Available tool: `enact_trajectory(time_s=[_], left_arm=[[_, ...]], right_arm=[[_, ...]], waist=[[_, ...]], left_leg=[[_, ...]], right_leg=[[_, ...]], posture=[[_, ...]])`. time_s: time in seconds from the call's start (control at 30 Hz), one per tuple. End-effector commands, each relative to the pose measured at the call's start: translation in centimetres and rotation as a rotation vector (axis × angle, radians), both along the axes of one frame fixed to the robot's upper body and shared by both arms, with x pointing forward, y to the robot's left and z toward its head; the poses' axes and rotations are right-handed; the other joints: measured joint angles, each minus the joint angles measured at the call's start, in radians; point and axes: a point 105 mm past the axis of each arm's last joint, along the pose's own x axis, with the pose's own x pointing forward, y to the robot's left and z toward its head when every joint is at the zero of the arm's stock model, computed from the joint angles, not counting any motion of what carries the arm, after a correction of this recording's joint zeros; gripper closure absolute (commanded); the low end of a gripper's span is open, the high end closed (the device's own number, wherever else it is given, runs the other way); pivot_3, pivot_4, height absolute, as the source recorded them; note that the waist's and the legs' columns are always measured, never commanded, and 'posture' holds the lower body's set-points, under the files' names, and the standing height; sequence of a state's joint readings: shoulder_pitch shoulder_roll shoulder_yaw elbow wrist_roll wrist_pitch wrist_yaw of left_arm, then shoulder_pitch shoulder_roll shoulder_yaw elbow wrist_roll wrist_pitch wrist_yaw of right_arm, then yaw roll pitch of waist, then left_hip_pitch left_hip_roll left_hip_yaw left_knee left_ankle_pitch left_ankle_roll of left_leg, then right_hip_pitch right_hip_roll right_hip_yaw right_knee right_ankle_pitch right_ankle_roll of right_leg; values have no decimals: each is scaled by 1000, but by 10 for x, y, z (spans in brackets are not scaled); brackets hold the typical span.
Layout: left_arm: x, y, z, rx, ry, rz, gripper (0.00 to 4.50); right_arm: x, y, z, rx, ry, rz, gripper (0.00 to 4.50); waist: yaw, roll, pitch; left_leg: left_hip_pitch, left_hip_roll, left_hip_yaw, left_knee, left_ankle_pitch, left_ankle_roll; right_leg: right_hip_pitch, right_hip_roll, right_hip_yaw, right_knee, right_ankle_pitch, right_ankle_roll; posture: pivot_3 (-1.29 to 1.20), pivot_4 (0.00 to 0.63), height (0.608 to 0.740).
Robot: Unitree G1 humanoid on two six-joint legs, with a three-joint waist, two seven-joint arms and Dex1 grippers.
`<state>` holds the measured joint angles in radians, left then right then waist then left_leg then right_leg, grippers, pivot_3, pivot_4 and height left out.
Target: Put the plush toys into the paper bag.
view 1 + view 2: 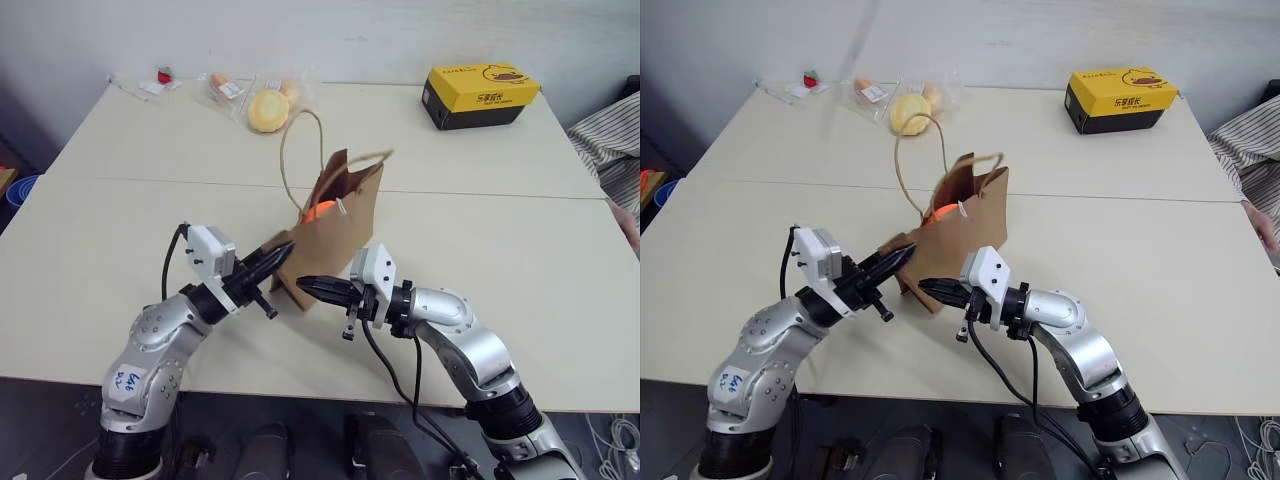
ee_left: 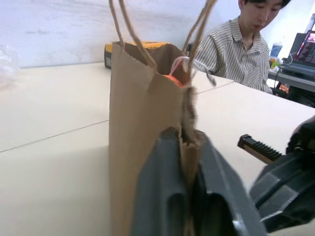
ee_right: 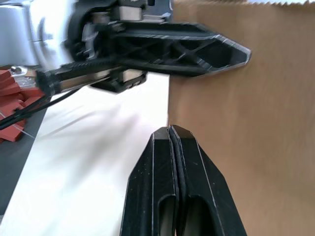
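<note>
Paper bag [image 1: 335,235] stands upright on the bench [image 1: 120,230], its near edge pinched in my left hand [image 1: 278,252], whose 2 fingers are pressed together on the paper. That grip looks meant to steady the bag and keep its mouth from folding shut. Inside, just past my left fingertips and higher up, 1 orange plush toy [image 1: 322,211] shows at the opening, so I judge that one is in. Both cord handles rise above the mouth, one looping tall toward the far side.

My right hand [image 1: 312,286] sits just beside my left, low against the bag's near face, fingers pressed together on nothing that I can see; it seems parked there as a brace.

Well beyond both hands, at the far left corner, lies the small red plush toy [image 1: 164,75], not yet bagged. Near it rests a yellow round item in clear wrap [image 1: 268,109]. A yellow-and-black box [image 1: 480,95] stands far off past my right hand, and a person's striped sleeve [image 1: 612,145] shows at the right edge.
</note>
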<state>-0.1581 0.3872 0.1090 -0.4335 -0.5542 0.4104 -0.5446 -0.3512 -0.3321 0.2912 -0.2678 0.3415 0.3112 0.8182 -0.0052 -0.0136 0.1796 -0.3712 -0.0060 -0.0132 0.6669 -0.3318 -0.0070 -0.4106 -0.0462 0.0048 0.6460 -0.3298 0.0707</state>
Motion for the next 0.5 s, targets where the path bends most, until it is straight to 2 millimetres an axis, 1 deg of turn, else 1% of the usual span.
enact_trajectory(time_s=[0.03, 0.1, 0.17, 0.23, 0.37, 0.43, 0.5], left_arm=[[-5, 2, 13, -6, -23, -124, 4477], [-7, 3, 16, 2, 5, -231, 4477], [-9, 2, 22, 11, 23, -345, 4477], [-7, -2, 26, 52, 5, -441, 4477], [-3, -13, 24, 147, -49, -629, 4477], [4, -14, 13, 211, -75, -697, 4477], [8, -14, 5, 248, -91, -733, 4477]], right_arm=[[-3, -9, 9, 15, -36, -11, 4500], [-5, -22, 9, 4, -34, -44, 4500], [-12, -44, 17, 26, -58, -88, 4500], [-23, -72, 24, 17, -88, -134, 4500], [-45, -137, 19, -151, -72, -239, 4500], [-58, -176, 26, -201, -90, -301, 4500], [-65, -196, 29, -227, -81, -344, 4500]], waist=[[1, 0, 0], [5, 0, 0], [9, 0, 0], [16, 0, 0], [29, 0, 0], [30, 0, 0], [23, 0, 0]], left_leg=[[0, 0, 0, 0, 0, 0], [0, 0, 0, 0, 0, 0], [-1, 0, -1, 0, 0, 0], [-2, -1, -2, 0, 0, 0], [-1, -2, -1, 1, -1, 1], [0, -2, 0, 1, -1, 2], [2, -2, 2, 1, -1, 2]], right_leg=[[0, 0, 0, 0, 0, 0], [0, 0, 0, 0, 0, 0], [0, 0, -1, -1, 0, 0], [1, -1, -2, -1, 0, 0], [3, -1, -1, -3, 0, 0], [4, 0, -1, -3, 0, 0], [4, 2, 0, -2, 0, 0]], posture=[[0, 150, 740], [0, 150, 740], [0, 150, 740], [0, 150, 740], [0, 150, 740], [0, 150, 740], [0, 150, 740]])
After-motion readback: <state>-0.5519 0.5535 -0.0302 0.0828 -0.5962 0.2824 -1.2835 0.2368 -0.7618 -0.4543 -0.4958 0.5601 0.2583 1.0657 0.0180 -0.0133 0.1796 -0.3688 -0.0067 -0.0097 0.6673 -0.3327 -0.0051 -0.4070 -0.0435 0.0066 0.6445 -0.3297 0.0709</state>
